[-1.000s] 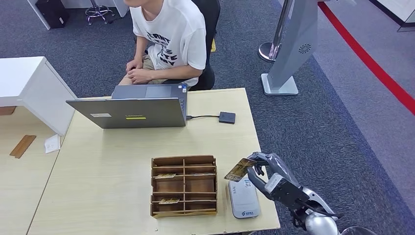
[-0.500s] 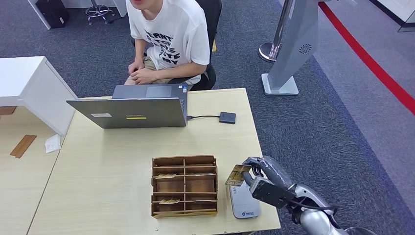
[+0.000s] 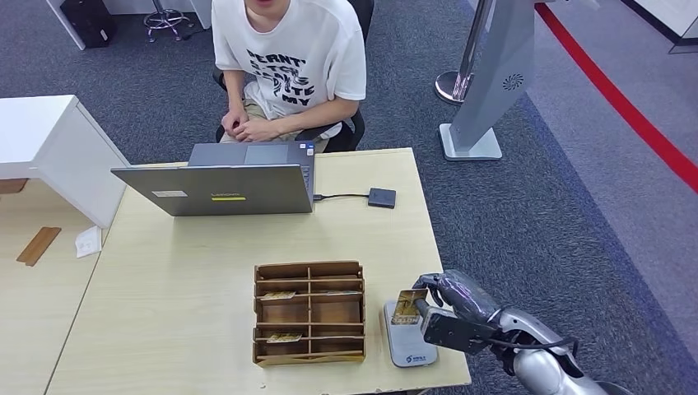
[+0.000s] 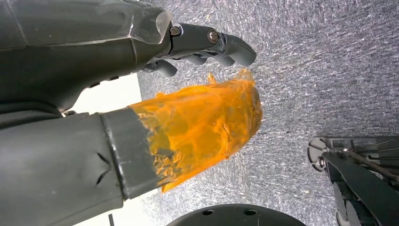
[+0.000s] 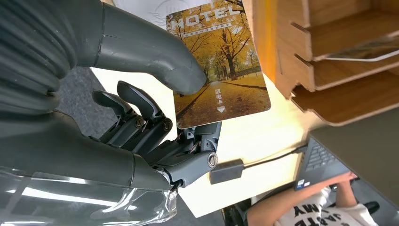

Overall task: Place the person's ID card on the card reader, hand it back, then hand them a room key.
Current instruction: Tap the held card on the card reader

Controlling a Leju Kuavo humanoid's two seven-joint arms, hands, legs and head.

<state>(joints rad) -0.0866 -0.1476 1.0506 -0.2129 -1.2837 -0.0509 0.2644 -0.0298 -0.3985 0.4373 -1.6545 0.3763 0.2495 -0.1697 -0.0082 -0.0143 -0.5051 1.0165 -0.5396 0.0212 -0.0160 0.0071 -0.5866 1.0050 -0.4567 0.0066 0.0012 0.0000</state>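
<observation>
On the desk (image 3: 206, 271) in front of you, the wooden card organizer (image 3: 309, 313) holds several cards, including one (image 3: 278, 295) in an upper-left slot, another (image 3: 284, 337) lower down. Just beside it lies the white card reader (image 3: 409, 339). Your right hand (image 3: 449, 309) pinches the hotel card (image 3: 408, 306) between thumb and fingers, now lowered over the reader's far end; a second ago it was higher and tilted. Your left hand (image 4: 141, 94) hangs over the carpet, fingers curled in, holding nothing. The seated person (image 3: 288, 66) sits behind the laptop (image 3: 218, 189).
</observation>
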